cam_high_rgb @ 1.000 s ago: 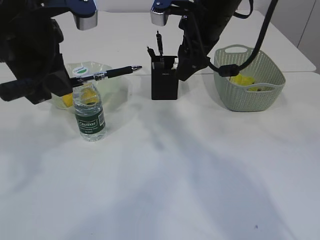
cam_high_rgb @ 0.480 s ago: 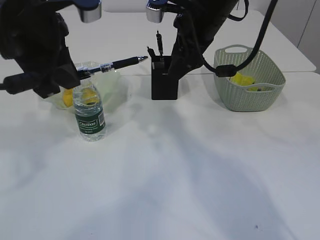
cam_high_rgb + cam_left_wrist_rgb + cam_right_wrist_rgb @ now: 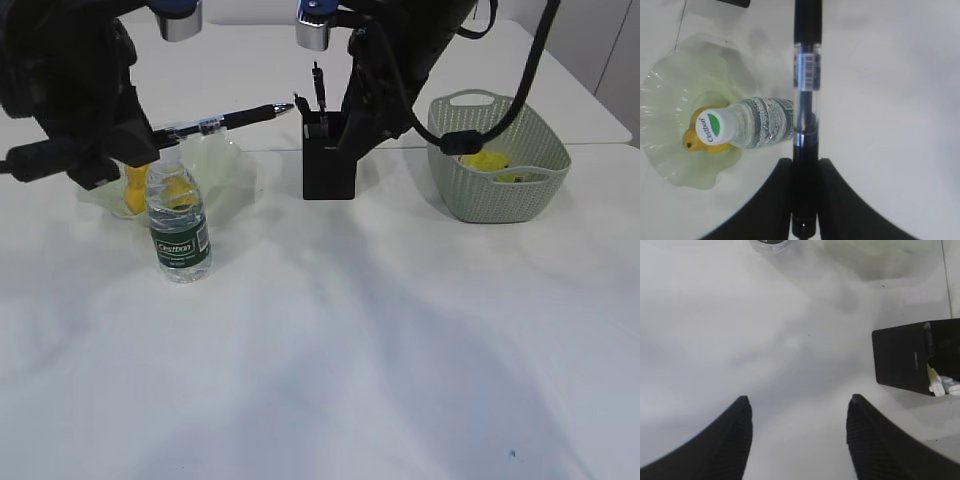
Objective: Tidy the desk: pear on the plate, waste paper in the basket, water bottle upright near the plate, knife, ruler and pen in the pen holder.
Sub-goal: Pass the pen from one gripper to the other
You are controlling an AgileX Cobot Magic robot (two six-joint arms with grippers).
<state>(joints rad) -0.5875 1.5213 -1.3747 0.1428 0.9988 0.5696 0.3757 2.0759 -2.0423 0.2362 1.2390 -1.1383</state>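
My left gripper is shut on a black pen and holds it level in the air above the water bottle, tip toward the black pen holder. The pen also shows in the left wrist view. The water bottle stands upright in front of the pale green plate, which holds the yellow pear. My right gripper is open and empty, raised beside the pen holder. The pen holder has items standing in it. Yellow waste paper lies in the basket.
The basket stands at the back right. The right arm and its cable hang over the pen holder and the basket's left side. A table seam runs behind the pen holder.
My left gripper has lifted the pen a little and carried it right toward the pen holder. The right arm has shifted slightly left.
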